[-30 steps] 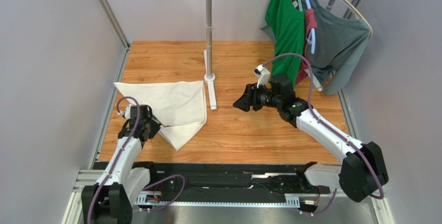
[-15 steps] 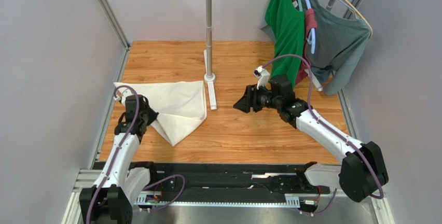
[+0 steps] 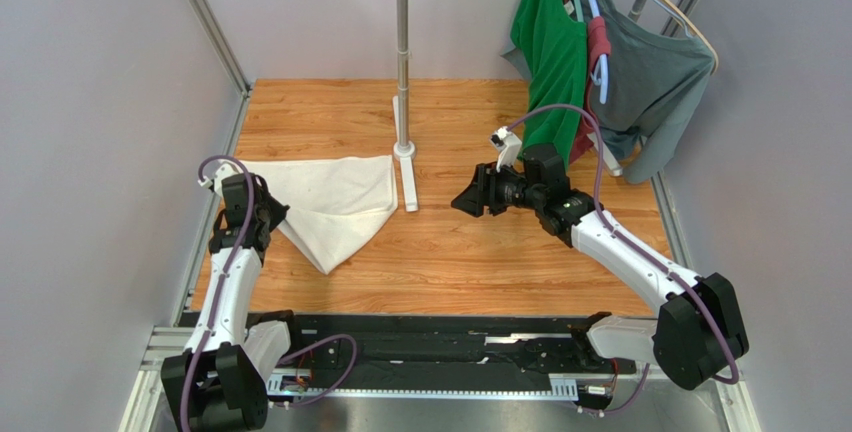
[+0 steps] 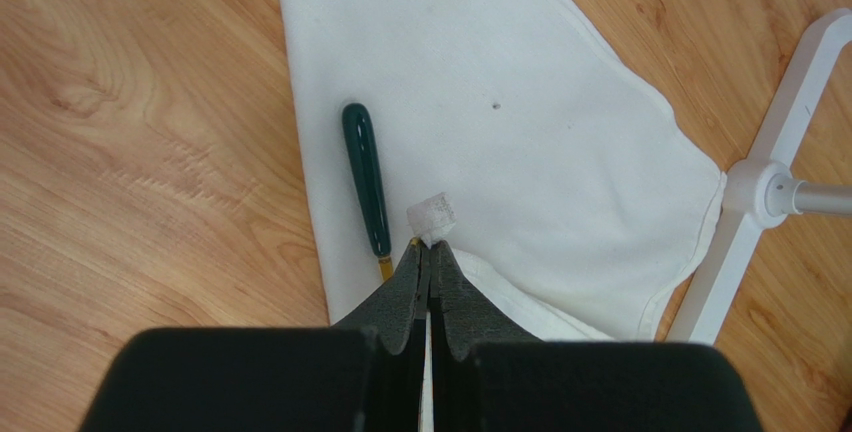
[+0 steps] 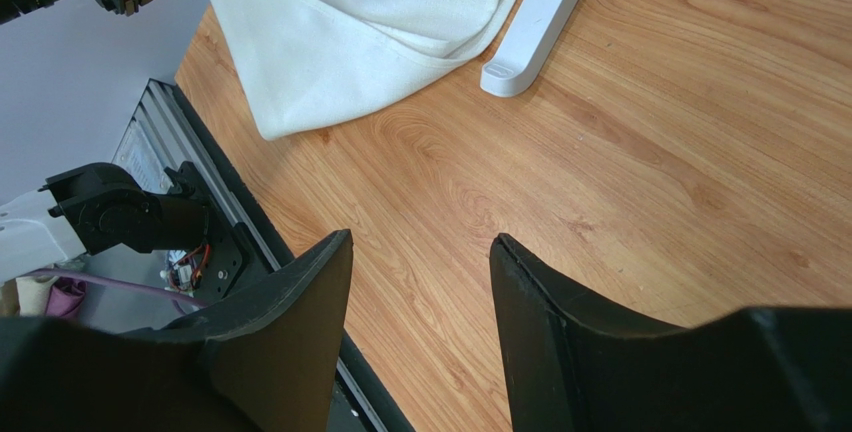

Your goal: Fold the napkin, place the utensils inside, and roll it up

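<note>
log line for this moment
left gripper: shut on large white cloth napkin | slim dark-handled spoon: lying on napkin | right gripper: open, empty

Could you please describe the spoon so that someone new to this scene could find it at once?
On the wooden table, the white pole stand rises at the back; left of its base lies the white napkin. Near that cloth's edge, ahead of the shut left pincer, lies the spoon. It is the only slim dark rod, with a brassy neck; its bowl is hidden.

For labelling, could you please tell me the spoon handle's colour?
Handle: dark green, left wrist view.
</note>
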`<move>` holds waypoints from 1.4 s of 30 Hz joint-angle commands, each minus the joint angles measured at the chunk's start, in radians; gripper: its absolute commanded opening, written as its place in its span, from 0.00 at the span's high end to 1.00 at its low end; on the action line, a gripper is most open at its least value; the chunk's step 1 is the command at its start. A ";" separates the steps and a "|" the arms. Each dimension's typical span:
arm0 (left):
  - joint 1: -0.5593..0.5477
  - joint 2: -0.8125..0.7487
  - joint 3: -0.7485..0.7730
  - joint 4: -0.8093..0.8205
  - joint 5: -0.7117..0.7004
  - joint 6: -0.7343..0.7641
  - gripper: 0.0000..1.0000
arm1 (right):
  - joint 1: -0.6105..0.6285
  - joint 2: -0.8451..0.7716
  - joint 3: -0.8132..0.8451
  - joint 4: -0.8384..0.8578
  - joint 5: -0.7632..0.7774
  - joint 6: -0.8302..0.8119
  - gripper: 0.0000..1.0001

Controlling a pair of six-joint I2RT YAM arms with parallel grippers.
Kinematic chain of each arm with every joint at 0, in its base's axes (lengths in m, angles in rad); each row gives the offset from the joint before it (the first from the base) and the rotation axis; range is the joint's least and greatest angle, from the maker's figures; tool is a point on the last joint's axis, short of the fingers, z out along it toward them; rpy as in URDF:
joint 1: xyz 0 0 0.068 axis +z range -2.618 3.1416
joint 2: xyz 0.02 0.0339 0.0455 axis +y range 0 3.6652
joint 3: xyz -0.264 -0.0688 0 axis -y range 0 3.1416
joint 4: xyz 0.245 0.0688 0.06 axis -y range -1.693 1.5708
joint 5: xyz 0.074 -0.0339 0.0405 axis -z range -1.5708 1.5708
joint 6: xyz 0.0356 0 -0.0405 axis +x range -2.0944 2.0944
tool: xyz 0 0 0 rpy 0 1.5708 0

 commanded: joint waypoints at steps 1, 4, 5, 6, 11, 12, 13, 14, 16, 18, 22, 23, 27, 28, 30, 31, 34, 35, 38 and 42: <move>0.045 0.003 0.047 0.059 0.034 0.025 1.00 | -0.008 -0.014 0.002 0.021 -0.013 -0.018 0.44; 0.077 0.026 0.046 0.083 0.067 0.027 1.00 | -0.006 -0.011 0.000 0.021 -0.013 -0.017 0.43; 0.091 0.039 0.047 0.090 0.073 0.027 1.00 | -0.008 -0.011 0.000 0.023 -0.014 -0.017 0.44; 0.095 0.046 0.047 0.097 0.074 0.028 1.00 | -0.008 -0.010 0.002 0.023 -0.016 -0.017 0.44; 0.123 0.110 0.046 0.149 0.102 0.031 1.00 | -0.008 -0.010 0.000 0.025 -0.024 -0.015 0.44; 0.126 0.121 0.049 0.154 0.102 0.031 1.00 | -0.006 -0.008 0.000 0.026 -0.022 -0.014 0.44; 0.126 0.142 0.051 0.163 0.102 0.033 1.00 | -0.006 -0.010 0.000 0.026 -0.024 -0.015 0.44; 0.129 0.152 0.052 0.166 0.104 0.033 1.00 | -0.006 -0.011 0.000 0.026 -0.025 -0.014 0.44; 0.132 0.178 0.054 0.174 0.099 0.035 1.00 | -0.008 -0.011 -0.002 0.026 -0.028 -0.014 0.44; 0.132 0.193 0.054 0.177 0.085 0.033 1.00 | -0.006 -0.008 -0.003 0.028 -0.031 -0.012 0.44; 0.141 0.245 0.058 0.185 0.073 0.033 1.00 | -0.006 -0.005 -0.003 0.031 -0.034 -0.011 0.44; 0.143 0.251 0.060 0.188 0.073 0.033 1.00 | -0.006 -0.005 0.000 0.031 -0.039 -0.011 0.44; 0.148 0.285 0.064 0.194 0.053 0.030 1.00 | -0.006 -0.002 0.000 0.031 -0.043 -0.011 0.44; 0.154 0.297 0.063 0.199 0.056 0.028 1.00 | -0.006 -0.001 0.000 0.031 -0.045 -0.009 0.44; 0.167 0.313 0.061 0.214 0.070 0.033 1.00 | -0.006 -0.002 0.000 0.034 -0.050 -0.008 0.44; 0.169 0.332 0.066 0.223 0.079 0.035 1.00 | -0.006 -0.002 0.000 0.032 -0.050 -0.008 0.44; 0.186 0.365 0.064 0.251 0.099 0.039 1.00 | -0.006 -0.002 0.000 0.035 -0.054 -0.008 0.44; 0.187 0.371 0.063 0.257 0.102 0.041 1.00 | -0.006 -0.001 0.000 0.034 -0.056 -0.008 0.44; 0.191 0.395 0.066 0.266 0.102 0.048 1.00 | -0.006 0.001 0.000 0.035 -0.057 -0.006 0.44; 0.200 0.432 0.083 0.287 0.156 0.054 1.00 | -0.008 0.004 -0.002 0.038 -0.063 -0.005 0.44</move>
